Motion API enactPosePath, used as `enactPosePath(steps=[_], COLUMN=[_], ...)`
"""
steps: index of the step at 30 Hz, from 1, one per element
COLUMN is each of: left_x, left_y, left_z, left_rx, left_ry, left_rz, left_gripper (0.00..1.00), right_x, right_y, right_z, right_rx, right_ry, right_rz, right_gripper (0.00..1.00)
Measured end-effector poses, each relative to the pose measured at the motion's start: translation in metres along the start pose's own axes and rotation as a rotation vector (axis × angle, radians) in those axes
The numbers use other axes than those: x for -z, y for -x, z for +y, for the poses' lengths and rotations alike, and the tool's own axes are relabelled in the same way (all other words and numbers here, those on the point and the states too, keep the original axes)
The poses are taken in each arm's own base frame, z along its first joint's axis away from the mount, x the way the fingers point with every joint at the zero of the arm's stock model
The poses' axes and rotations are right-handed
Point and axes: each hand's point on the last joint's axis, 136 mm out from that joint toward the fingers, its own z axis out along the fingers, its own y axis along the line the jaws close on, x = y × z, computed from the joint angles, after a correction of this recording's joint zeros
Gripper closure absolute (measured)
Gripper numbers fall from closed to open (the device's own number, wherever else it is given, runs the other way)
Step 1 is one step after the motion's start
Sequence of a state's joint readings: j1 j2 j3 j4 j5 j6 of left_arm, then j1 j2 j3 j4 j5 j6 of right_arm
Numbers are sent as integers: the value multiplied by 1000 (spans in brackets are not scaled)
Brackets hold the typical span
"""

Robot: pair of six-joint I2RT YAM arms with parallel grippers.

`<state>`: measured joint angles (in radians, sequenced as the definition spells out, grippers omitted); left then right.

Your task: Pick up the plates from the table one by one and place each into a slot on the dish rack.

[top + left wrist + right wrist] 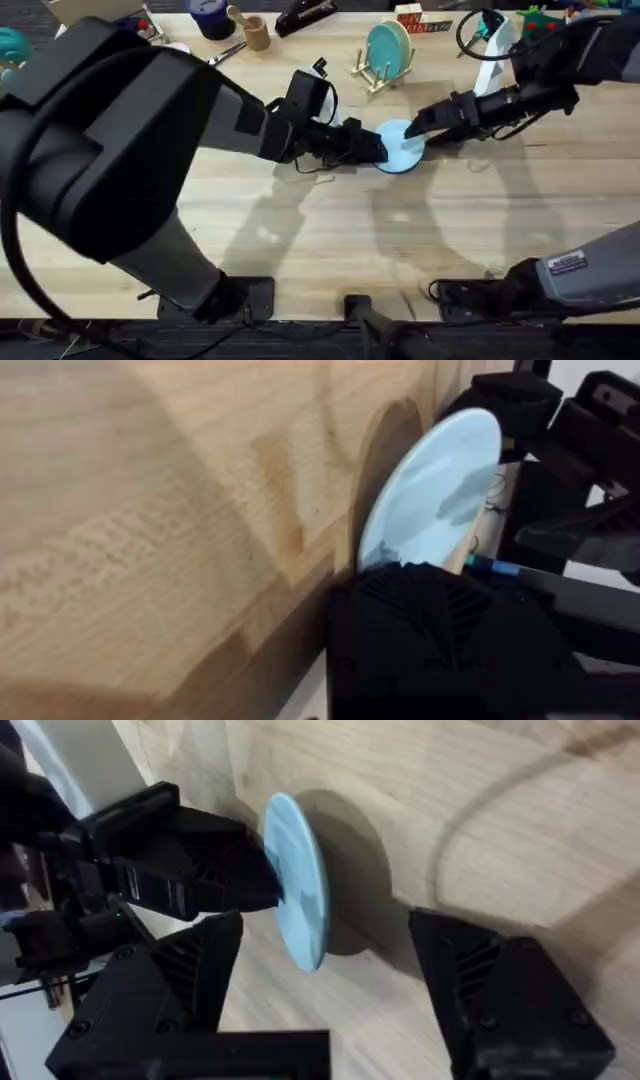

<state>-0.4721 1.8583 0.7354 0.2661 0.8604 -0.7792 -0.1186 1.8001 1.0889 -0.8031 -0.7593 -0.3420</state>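
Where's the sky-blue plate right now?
In the overhead view the sky-blue plate lies mid-table between the left gripper and right gripper, in front of the dish rack.

Along the far edge of the counter (300,250) stands a dark blue cup (211,17) near the left end, with a small tan wooden cup (256,32) just beside it. A black stapler-like tool (305,14) lies farther right along that edge. Just right of the middle of the far edge sits a red-and-white box (409,16).
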Motion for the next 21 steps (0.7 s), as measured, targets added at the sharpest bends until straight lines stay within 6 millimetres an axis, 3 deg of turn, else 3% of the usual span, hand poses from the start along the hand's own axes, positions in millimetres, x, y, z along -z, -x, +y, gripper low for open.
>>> enactPosePath(steps=[21], left_x=[-1], left_y=[1], left_z=[2], left_rx=[18], left_ry=[38], left_rz=[-5], left_gripper=[960], right_x=[-11], right_y=[1], right_z=[11], right_rx=[49], right_ry=[3], right_rz=[24], right_gripper=[8])
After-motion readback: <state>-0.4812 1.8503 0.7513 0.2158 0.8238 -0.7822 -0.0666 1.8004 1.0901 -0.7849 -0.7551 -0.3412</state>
